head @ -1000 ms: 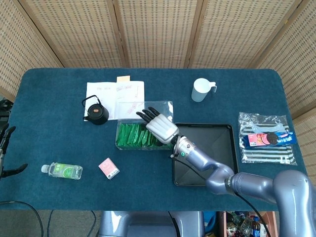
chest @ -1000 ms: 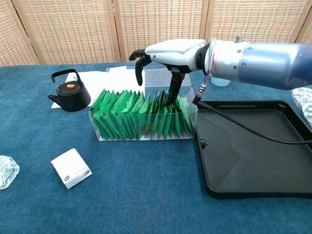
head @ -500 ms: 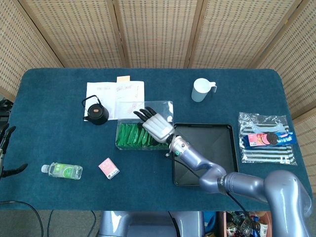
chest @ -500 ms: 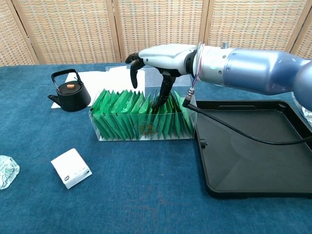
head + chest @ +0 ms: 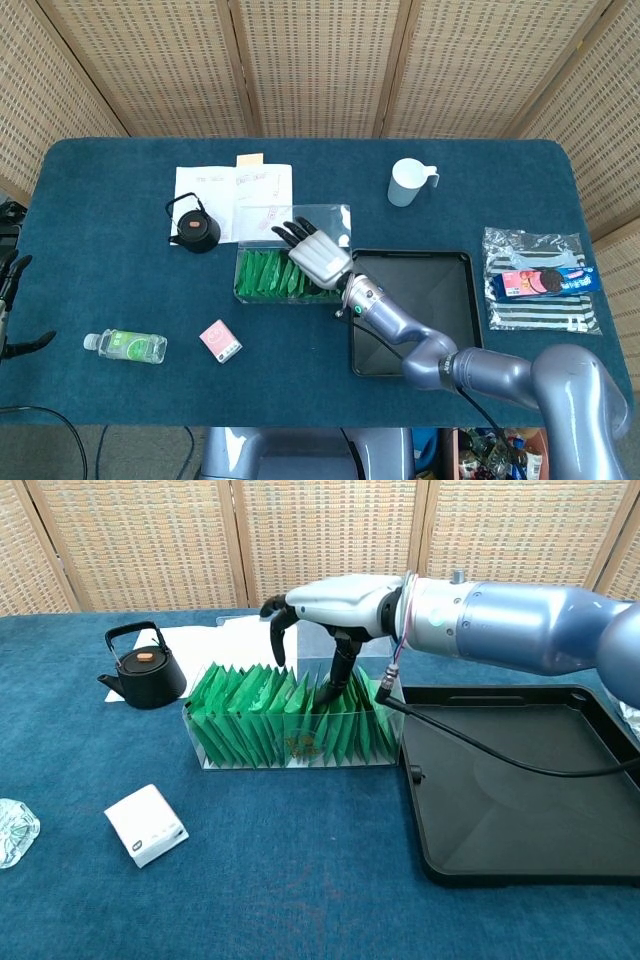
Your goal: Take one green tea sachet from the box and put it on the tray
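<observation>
A clear box (image 5: 290,742) packed with upright green tea sachets (image 5: 272,273) stands mid-table, just left of the black tray (image 5: 440,300), which holds nothing. My right hand (image 5: 335,598) hovers palm-down over the box's middle. Its thumb (image 5: 335,675) reaches down among the sachet tops and its other fingers (image 5: 275,630) curl down past the far wall. No sachet is lifted out or visibly pinched. In the head view the same hand (image 5: 318,255) covers the box's right half. Only the dark fingers (image 5: 12,275) of my left hand show at the far left edge, spread and holding nothing.
A black kettle (image 5: 145,670) sits left of the box on white papers (image 5: 235,190). A small white packet (image 5: 146,825) and a plastic bottle (image 5: 128,346) lie front left. A white cup (image 5: 408,182) stands behind the tray, with snack packets (image 5: 540,280) at its right.
My right hand has shifted slightly left along the box, its thumb still just right of the middle of the sachet row. The left hand has stayed still.
</observation>
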